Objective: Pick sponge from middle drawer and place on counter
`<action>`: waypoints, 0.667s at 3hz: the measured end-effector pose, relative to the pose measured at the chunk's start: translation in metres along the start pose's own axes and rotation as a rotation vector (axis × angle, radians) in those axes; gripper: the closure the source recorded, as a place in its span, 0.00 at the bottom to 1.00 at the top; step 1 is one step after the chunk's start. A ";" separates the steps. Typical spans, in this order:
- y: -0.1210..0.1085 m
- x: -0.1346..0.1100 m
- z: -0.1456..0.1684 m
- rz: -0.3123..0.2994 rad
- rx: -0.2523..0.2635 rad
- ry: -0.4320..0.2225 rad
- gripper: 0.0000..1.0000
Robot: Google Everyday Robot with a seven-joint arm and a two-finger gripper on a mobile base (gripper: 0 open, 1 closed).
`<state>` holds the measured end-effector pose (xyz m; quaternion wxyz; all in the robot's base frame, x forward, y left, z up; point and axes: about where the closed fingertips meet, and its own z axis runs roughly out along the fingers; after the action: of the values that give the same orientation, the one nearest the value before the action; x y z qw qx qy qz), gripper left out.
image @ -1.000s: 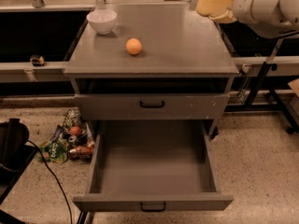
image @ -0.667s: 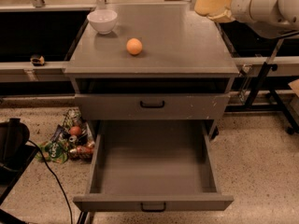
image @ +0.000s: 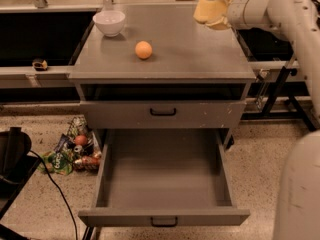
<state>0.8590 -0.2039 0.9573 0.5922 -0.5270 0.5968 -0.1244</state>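
The pale-yellow sponge is in my gripper, held well above the back right part of the grey counter. The gripper is shut on the sponge, and the white arm reaches in from the top right. The middle drawer is pulled fully open below and nothing lies inside it.
An orange ball and a white bowl sit on the counter's left half. The taller-fronted drawer above the open one is closed. Wrappers and cans lie on the floor at left, next to a black object with a cable.
The gripper with the sponge has moved a little left and down, further in over the counter. Nothing else has moved.
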 end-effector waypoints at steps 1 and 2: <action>0.019 -0.001 0.032 0.055 -0.048 -0.003 1.00; 0.035 -0.002 0.052 0.099 -0.088 0.008 0.82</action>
<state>0.8857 -0.1628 0.9178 0.5717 -0.5219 0.6291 -0.0707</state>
